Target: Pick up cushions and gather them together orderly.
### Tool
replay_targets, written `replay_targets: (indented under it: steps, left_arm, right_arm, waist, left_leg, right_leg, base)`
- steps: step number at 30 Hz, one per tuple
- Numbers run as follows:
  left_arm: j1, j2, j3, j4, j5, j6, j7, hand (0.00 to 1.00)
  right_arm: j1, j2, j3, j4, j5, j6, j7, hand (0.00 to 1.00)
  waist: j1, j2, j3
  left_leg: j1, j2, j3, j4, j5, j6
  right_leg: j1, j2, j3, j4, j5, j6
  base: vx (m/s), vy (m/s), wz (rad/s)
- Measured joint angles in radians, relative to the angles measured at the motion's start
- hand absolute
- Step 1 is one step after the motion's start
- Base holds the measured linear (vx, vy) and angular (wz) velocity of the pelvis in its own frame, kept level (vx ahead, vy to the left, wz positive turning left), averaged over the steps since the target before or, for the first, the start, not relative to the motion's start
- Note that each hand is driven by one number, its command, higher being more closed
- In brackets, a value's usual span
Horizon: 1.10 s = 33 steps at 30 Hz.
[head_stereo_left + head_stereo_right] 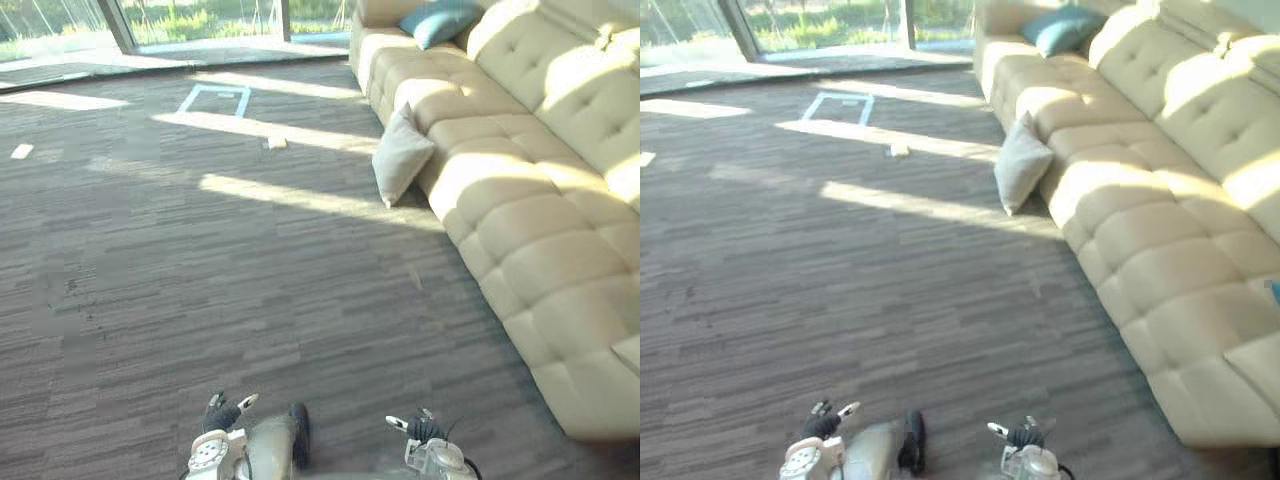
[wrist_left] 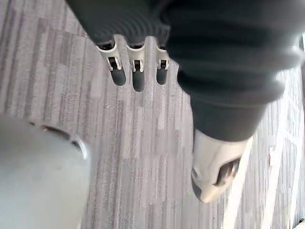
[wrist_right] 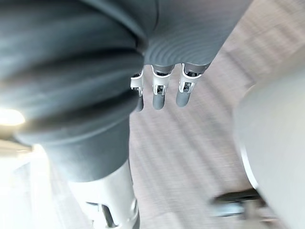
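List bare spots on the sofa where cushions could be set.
Bare: the cream tufted sofa's seats from the pale grey square cushion, leaning on its front on the grey carpet, up to something teal towards the near end. Taken: the far seat, by a teal cushion. Both the left hand and right hand are open, empty.

Both arms hang low at the near edge of the head camera's view, the hands well apart. The left hand (image 1: 224, 411) holds nothing, its dark-tipped fingers (image 2: 136, 76) loosely extended in a row, its thumb (image 2: 214, 171) set apart from them. The right hand (image 1: 419, 428) mirrors it: fingers (image 3: 159, 93) relaxed, thumb (image 3: 112, 205) out to the side, grasping nothing.
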Motion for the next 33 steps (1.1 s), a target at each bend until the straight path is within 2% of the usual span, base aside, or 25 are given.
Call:
replay_targets:
  steps: [2,4,5,7,9,10,11,12,13,14,15,16,18,20,21,23,25,26,27,28,29,30,31,32,33]
  left_arm:
    - [0.007,0.003,-0.017,0.011,0.000,-0.001,0.000,0.00]
    - [-0.001,0.003,-0.019,0.029,0.000,0.002,0.000,0.00]
    - [-0.001,0.003,-0.023,0.035,0.000,0.002,0.000,0.00]
    - [0.015,0.002,-0.023,0.040,0.017,0.003,-0.002,0.00]
    - [0.026,-0.007,-0.018,0.038,0.019,0.003,-0.004,0.00]
    - [0.038,-0.020,-0.015,0.035,0.020,0.001,-0.005,0.00]
    - [0.038,-0.032,-0.010,0.033,0.023,0.001,-0.005,0.00]
    - [0.036,-0.045,0.002,0.030,0.029,0.001,-0.005,0.00]
    - [0.039,-0.067,0.033,0.014,0.037,0.001,-0.006,0.00]
    - [0.041,-0.090,0.060,-0.004,0.036,0.000,-0.006,0.00]
    - [0.041,-0.094,0.066,-0.015,0.036,0.000,-0.006,0.00]
    - [0.041,-0.084,0.064,-0.027,0.037,0.000,-0.010,0.00]
    - [0.042,-0.059,0.055,-0.043,0.035,-0.002,-0.016,0.00]
    - [0.035,-0.057,0.055,-0.054,0.035,-0.003,-0.019,0.00]
    - [0.032,-0.060,0.055,-0.067,0.035,-0.006,-0.023,0.00]
    - [0.025,-0.065,0.056,-0.068,0.034,-0.009,-0.025,0.00]
    - [0.028,-0.069,0.055,-0.073,0.023,-0.024,-0.023,0.00]
    - [0.029,-0.069,0.055,-0.074,0.017,-0.024,-0.023,0.00]
    - [0.028,-0.062,0.055,-0.079,0.015,-0.023,-0.025,0.00]
    - [0.030,-0.056,0.054,-0.083,0.016,-0.023,-0.024,0.00]
    - [0.024,-0.040,0.053,-0.081,0.018,-0.022,-0.024,0.00]
    - [0.024,-0.029,0.049,-0.078,0.018,-0.021,-0.024,0.00]
    - [0.016,-0.014,0.039,-0.062,0.018,-0.021,-0.023,0.00]
    - [-0.002,0.000,0.031,-0.044,0.019,-0.015,-0.020,0.00]
    - [-0.010,0.006,0.031,-0.020,0.020,0.000,-0.014,0.00]
  right_arm:
    - [0.005,-0.005,-0.001,-0.016,0.000,-0.001,0.000,0.00]
    - [0.006,-0.020,-0.013,-0.016,0.000,0.001,0.000,0.00]
    - [0.007,-0.021,-0.017,-0.015,0.001,0.002,0.001,0.00]
    - [0.007,-0.019,-0.034,-0.026,0.007,0.002,0.000,0.00]
    - [0.014,-0.018,-0.034,-0.046,0.011,0.001,0.000,0.00]
    - [0.025,-0.012,-0.031,-0.057,0.010,0.002,0.001,0.00]
    - [0.023,-0.017,-0.029,-0.056,0.004,0.003,0.002,0.00]
    - [0.025,-0.024,-0.028,-0.059,0.001,0.004,0.003,0.00]
    - [0.026,-0.039,-0.028,-0.069,0.000,0.005,0.001,0.00]
    - [0.022,-0.054,-0.028,-0.068,0.001,0.009,-0.003,0.00]
    - [0.017,-0.057,-0.028,-0.060,0.001,0.016,-0.005,0.00]
    - [0.017,-0.048,-0.021,-0.054,0.002,0.022,-0.005,0.00]
    - [0.020,-0.026,-0.018,-0.051,0.006,0.024,-0.006,0.00]
    - [0.016,-0.017,-0.014,-0.041,0.007,0.025,-0.006,0.00]
    - [0.006,-0.017,-0.014,-0.027,0.007,0.025,-0.007,0.00]
    - [0.008,-0.017,-0.014,-0.023,0.007,0.030,-0.010,0.00]
    - [0.004,-0.017,-0.003,-0.017,0.007,0.030,-0.013,0.00]
    - [0.003,-0.017,0.005,-0.015,0.007,0.030,-0.014,0.00]
    - [0.009,-0.013,0.014,-0.015,0.006,0.030,-0.015,0.00]
    - [0.025,0.006,0.013,-0.016,0.004,0.032,-0.018,0.00]
    - [0.039,0.021,0.008,-0.018,0.004,0.030,-0.018,0.00]
    - [0.042,0.029,0.007,-0.023,0.005,0.029,-0.018,0.00]
    - [0.049,0.041,0.004,-0.026,0.005,0.028,-0.018,0.00]
    - [0.045,0.043,-0.010,-0.029,0.006,0.023,-0.017,0.00]
    - [0.039,0.042,-0.021,-0.032,0.010,0.021,-0.015,0.00]
  waist:
    - [-0.003,0.004,-0.001]
    - [-0.012,0.008,-0.001]
    - [-0.016,0.010,-0.001]
    - [-0.044,0.012,-0.001]
    - [-0.059,0.021,-0.004]
    - [-0.060,0.035,-0.022]
    - [-0.054,0.044,-0.038]
    - [-0.056,0.062,-0.045]
    - [-0.053,0.101,-0.039]
    - [-0.038,0.131,-0.036]
    - [-0.030,0.140,-0.030]
    - [-0.028,0.115,-0.015]
    - [-0.027,0.083,-0.010]
    - [-0.011,0.074,-0.010]
    - [0.005,0.074,-0.010]
    - [0.014,0.073,-0.009]
    - [0.022,0.073,-0.010]
    - [0.024,0.073,-0.011]
    - [0.031,0.063,-0.015]
    - [0.035,0.040,-0.039]
    - [0.034,-0.001,-0.048]
    - [0.035,-0.013,-0.058]
    - [0.033,-0.030,-0.057]
    - [0.025,-0.035,-0.046]
    - [0.017,-0.040,-0.042]
  left_leg:
    - [0.087,0.012,-0.010,-0.041,-0.019,-0.006]
    - [0.186,0.023,-0.026,-0.111,-0.044,-0.021]
    - [0.218,0.025,-0.030,-0.145,-0.047,-0.026]
    - [0.299,0.027,-0.053,-0.207,-0.075,-0.067]
    - [0.353,0.040,-0.081,-0.204,-0.121,-0.087]
    - [0.370,0.059,-0.112,-0.159,-0.137,-0.098]
    - [0.321,0.086,-0.118,-0.020,-0.138,-0.100]
    - [0.245,0.109,-0.124,0.160,-0.130,-0.112]
    - [0.100,0.174,-0.127,0.469,-0.045,-0.159]
    - [0.011,0.245,-0.098,0.677,-0.029,-0.173]
    - [-0.024,0.284,-0.072,0.765,-0.030,-0.172]
    - [-0.074,0.306,-0.046,0.826,-0.037,-0.180]
    - [-0.154,0.303,-0.002,0.779,-0.041,-0.177]
    - [-0.226,0.297,0.041,0.643,-0.054,-0.154]
    - [-0.267,0.278,0.066,0.475,-0.054,-0.147]
    - [-0.307,0.230,0.044,0.262,-0.019,-0.138]
    - [-0.332,0.189,0.003,-0.007,0.077,-0.149]
    - [-0.339,0.191,0.003,-0.019,0.086,-0.139]
    - [-0.351,0.192,0.001,0.022,0.156,-0.105]
    - [-0.362,0.172,0.017,0.084,0.200,-0.071]
    - [-0.353,0.155,0.040,0.120,0.164,-0.055]
    - [-0.343,0.142,0.048,0.128,0.140,-0.048]
    - [-0.317,0.124,0.051,0.131,0.106,-0.039]
    - [-0.269,0.104,0.054,0.131,0.063,-0.036]
    - [-0.210,0.093,0.054,0.129,0.028,-0.035]
  right_leg:
    - [-0.102,0.014,-0.075,-0.099,-0.066,-0.010]
    - [-0.203,0.051,-0.143,-0.344,-0.069,-0.016]
    - [-0.224,0.069,-0.157,-0.455,-0.042,-0.015]
    - [-0.254,0.115,-0.148,-0.726,0.069,-0.036]
    - [-0.256,0.126,-0.122,-0.726,0.127,-0.079]
    - [-0.259,0.132,-0.122,-0.647,0.188,-0.129]
    - [-0.255,0.131,-0.139,-0.596,0.125,-0.133]
    - [-0.233,0.142,-0.154,-0.597,0.096,-0.136]
    - [-0.181,0.174,-0.175,-0.618,0.057,-0.154]
    - [-0.123,0.217,-0.177,-0.647,0.036,-0.163]
    - [-0.070,0.236,-0.175,-0.671,0.023,-0.171]
    - [0.026,0.245,-0.165,-0.718,0.004,-0.175]
    - [0.150,0.245,-0.134,-0.819,0.003,-0.173]
    - [0.233,0.244,-0.106,-0.900,0.011,-0.159]
    - [0.282,0.237,-0.087,-0.939,0.000,-0.134]
    - [0.339,0.221,-0.070,-0.976,-0.019,-0.105]
    - [0.398,0.206,-0.037,-1.013,-0.064,-0.050]
    - [0.409,0.202,-0.027,-1.017,-0.077,-0.044]
    - [0.431,0.187,-0.007,-1.019,-0.102,-0.027]
    - [0.437,0.152,0.021,-0.989,-0.119,0.002]
    - [0.392,0.111,0.031,-0.860,-0.121,0.008]
    - [0.337,0.090,0.034,-0.736,-0.111,0.023]
    - [0.259,0.062,0.041,-0.558,-0.066,0.043]
    - [0.167,0.031,0.056,-0.330,-0.008,0.048]
    - [0.117,0.011,0.055,-0.192,-0.009,0.049]
  base:
    - [0.68,0.067,0.16]
    - [0.60,-0.008,0.17]
    - [0.66,-0.045,0.22]
    - [0.77,-0.106,0.39]
    - [0.68,-0.169,0.62]
    - [0.77,-0.234,0.69]
    - [0.90,-0.303,0.63]
    - [0.71,-0.272,0.47]
    - [0.70,-0.253,0.20]
    - [0.70,-0.189,-0.09]
    - [0.70,-0.152,-0.33]
    - [0.79,-0.177,-0.25]
    - [0.62,-0.161,-0.29]
    - [0.53,-0.088,-0.48]
    - [0.54,0.010,-0.48]
    - [0.52,0.085,-0.40]
    - [0.48,0.184,-0.61]
    - [0.50,0.277,-0.71]
    - [0.57,0.323,-0.62]
    - [0.71,0.384,-0.61]
    - [0.74,0.360,-0.41]
    - [0.73,0.369,-0.16]
    - [0.60,0.318,0.02]
    - [0.57,0.303,0.10]
    - [0.55,0.257,0.05]
